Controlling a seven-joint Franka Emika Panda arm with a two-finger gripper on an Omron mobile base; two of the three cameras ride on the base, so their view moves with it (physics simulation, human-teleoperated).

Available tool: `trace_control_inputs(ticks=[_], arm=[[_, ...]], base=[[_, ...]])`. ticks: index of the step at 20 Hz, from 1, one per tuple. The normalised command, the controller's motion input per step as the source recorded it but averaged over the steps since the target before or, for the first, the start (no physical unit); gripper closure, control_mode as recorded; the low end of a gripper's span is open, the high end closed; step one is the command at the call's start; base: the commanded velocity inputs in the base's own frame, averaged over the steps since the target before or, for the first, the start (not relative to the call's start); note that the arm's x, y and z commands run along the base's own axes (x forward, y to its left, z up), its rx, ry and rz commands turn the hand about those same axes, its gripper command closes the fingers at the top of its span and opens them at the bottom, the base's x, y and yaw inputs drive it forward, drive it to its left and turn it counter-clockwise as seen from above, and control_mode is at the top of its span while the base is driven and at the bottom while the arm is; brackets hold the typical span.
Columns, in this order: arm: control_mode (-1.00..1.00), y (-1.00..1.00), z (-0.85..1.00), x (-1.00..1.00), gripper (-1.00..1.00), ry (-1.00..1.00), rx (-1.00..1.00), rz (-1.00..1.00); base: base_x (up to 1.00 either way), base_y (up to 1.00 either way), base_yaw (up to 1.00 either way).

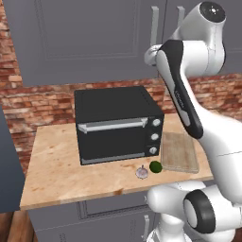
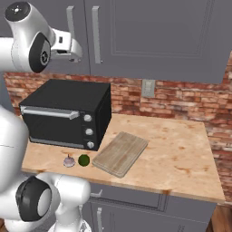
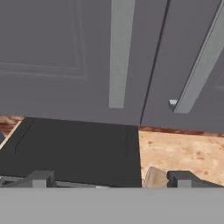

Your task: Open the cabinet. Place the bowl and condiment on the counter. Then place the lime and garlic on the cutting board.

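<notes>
Two small things sit nearest, at the front of the bench (image 2: 181, 158): the garlic (image 2: 69, 161) and the lime (image 2: 84, 160), almost touching, just in front of the oven (image 2: 68, 115). They lie just beside the near corner of the board (image 2: 120, 153), so moving them onto it should be a short hop. The board lies flat and bare to the right of the oven, angled a little, ready to receive them.

Farther back and higher, the gripper (image 3: 111, 179) hangs in front of the cabinet (image 2: 149, 36) with its fingers (image 3: 38, 179) spread wide and nothing between them. In the hand view it faces the seam between the two doors, with the left handle (image 3: 120, 52) dead ahead and the right handle (image 3: 199, 65) off to the side. That pose suits a reach for a handle, which I judge to be the step in hand.

Both doors are shut, so the bowl and the condiment are presumably behind them, out of sight. Nothing of the task looks done yet.
</notes>
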Motion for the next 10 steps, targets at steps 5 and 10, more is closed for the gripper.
trace_control_inputs(ticks=[5,10], arm=[[-1.0,0.0,0.0,0.29,-1.0,-0.05,0.0,0.0],[-1.0,0.0,0.0,0.3,-1.0,-0.14,0.0,0.0]], base=[[0.0,0.0,0.0],[0.0,0.0,0.0]])
